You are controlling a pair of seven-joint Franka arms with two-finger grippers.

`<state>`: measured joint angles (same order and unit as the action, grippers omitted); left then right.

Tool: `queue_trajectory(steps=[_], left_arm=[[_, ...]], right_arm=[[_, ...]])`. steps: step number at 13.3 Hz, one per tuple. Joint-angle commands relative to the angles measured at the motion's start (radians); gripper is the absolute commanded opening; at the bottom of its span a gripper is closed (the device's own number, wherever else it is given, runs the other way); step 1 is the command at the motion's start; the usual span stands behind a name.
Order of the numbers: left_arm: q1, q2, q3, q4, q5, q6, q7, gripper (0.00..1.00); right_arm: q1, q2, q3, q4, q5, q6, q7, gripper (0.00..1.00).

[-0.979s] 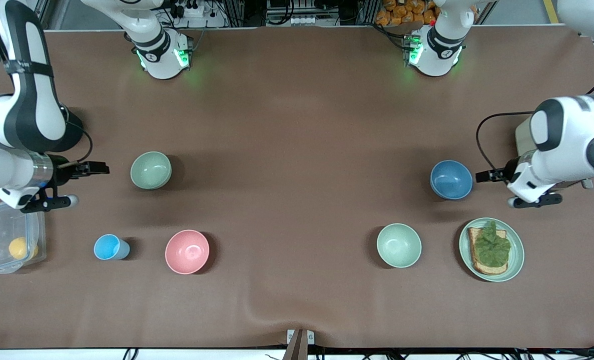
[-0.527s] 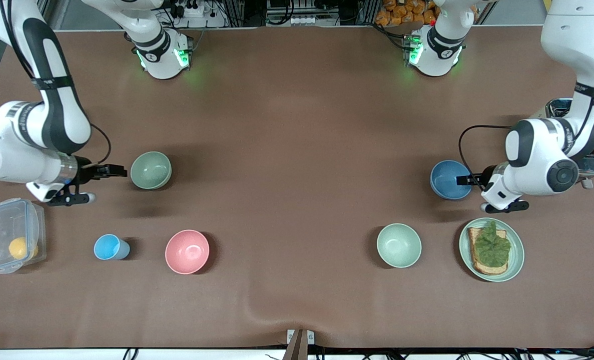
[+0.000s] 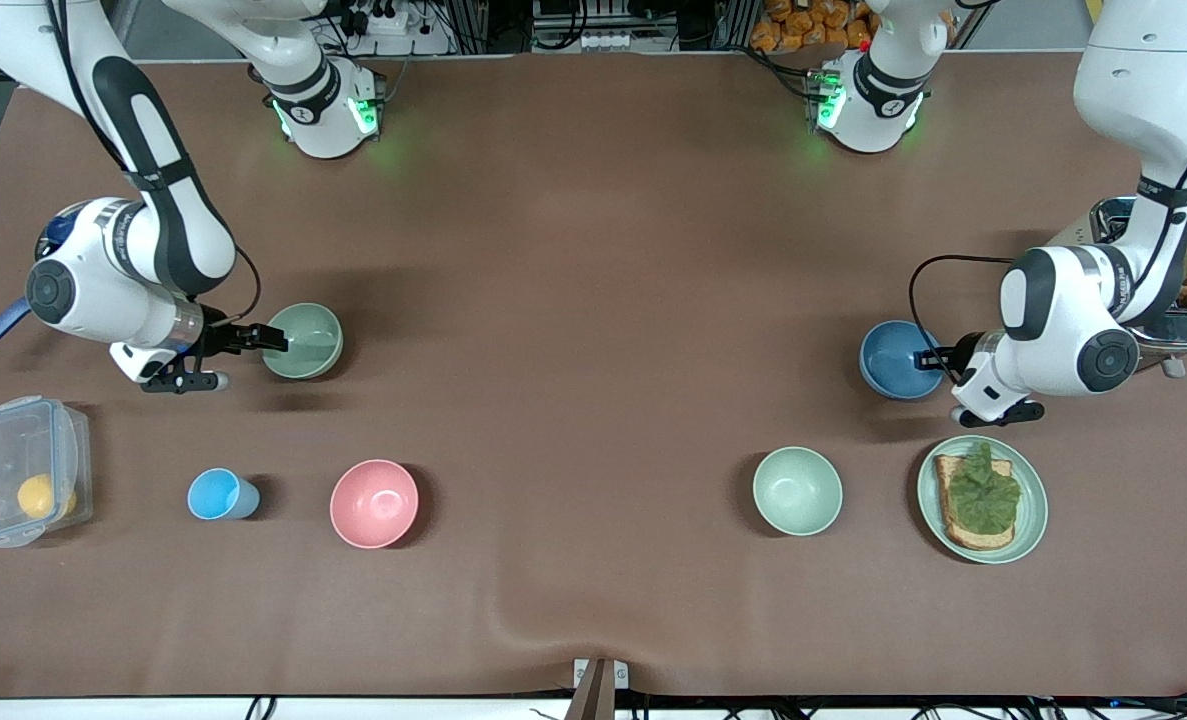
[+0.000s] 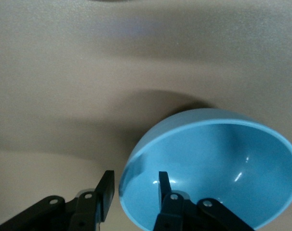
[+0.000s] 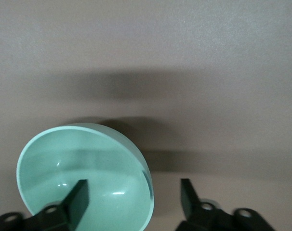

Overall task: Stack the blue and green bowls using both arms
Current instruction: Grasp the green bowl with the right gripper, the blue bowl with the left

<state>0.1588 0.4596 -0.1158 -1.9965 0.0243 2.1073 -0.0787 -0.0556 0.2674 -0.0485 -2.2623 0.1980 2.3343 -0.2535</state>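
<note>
Both grips mid-setup. Left gripper straddled rim of blue bowl, one finger in, one out, jaws apart w/ a gap each side of the rim. Blue bowl sat farther from front cam than toast plate. Right gripper likewise open astride rim of green bowl, well toward right arm's end from that plate. Judged: seat fingers deeper, pinch square on rim, lift level, else bowl tips.

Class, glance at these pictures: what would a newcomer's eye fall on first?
Two white arms, each with its gripper straddling a bowl's rim: the left gripper at the blue bowl, the right gripper at the green bowl. Nearer the camera sit a pink bowl and toast on a plate.
</note>
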Motion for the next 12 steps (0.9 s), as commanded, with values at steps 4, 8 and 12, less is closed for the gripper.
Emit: queue_trajectory(steps=[4,8,12], left_arm=[[0.004,0.016,-0.004,0.033,0.017,-0.006,-0.001,0.29],[0.005,0.017,-0.004,0.036,0.017,-0.006,0.0,0.1],[0.013,0.008,-0.004,0.038,0.016,-0.007,0.004,0.0]], right_arm=[[0.008,0.006,0.001,-0.036,0.023,0.054,-0.015,0.6],[0.007,0.006,0.001,-0.043,0.023,0.066,-0.047,0.3],[0.008,0.003,0.001,-0.039,0.023,0.053,-0.05,0.0]])
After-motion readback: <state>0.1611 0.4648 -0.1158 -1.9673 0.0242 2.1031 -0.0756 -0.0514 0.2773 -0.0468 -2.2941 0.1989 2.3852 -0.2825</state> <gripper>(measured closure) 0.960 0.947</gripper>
